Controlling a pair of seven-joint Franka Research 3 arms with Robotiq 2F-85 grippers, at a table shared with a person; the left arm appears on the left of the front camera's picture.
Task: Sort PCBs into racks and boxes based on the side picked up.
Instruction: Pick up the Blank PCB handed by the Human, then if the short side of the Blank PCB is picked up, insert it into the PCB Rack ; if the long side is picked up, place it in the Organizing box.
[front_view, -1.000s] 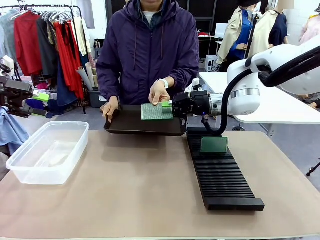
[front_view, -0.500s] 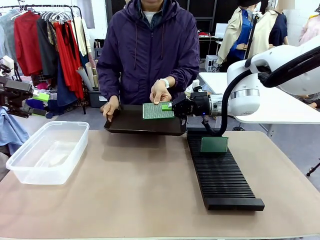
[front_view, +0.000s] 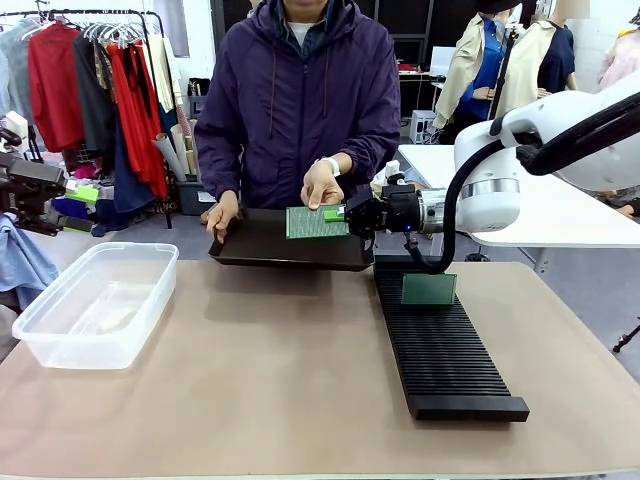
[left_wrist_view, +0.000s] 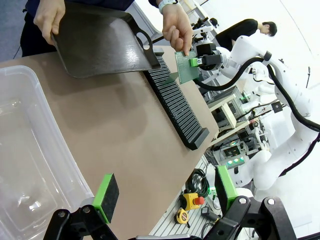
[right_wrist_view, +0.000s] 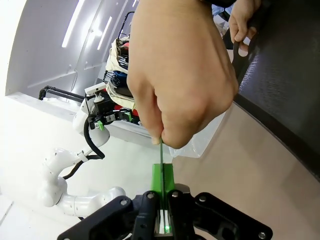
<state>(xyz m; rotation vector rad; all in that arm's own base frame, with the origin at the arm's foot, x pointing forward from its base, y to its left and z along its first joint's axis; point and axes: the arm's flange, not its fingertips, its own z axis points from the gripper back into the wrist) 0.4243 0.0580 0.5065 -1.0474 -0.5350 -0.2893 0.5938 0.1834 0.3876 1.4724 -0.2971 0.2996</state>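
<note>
My right pincer (front_view: 337, 214) has clamped shut on the PCB (front_view: 313, 222) by its side edge, above the dark tray (front_view: 290, 250). The person's hand (front_view: 320, 187) pinches its top, steadying the handover. That edge likely decides rack (front_view: 440, 340) or box (front_view: 95, 300).

first PCB (front_view: 316, 222): green board, tilted, in the air at the far side, its right edge clamped in the right claw (front_view: 338, 214)
second PCB (front_view: 429, 289): green, upright in a far slot of the rack
rack (front_view: 445, 350): long, black, ribbed, on the right half of the bench (front_view: 280, 380)
box (front_view: 70, 352): clear tub, on the left
</note>
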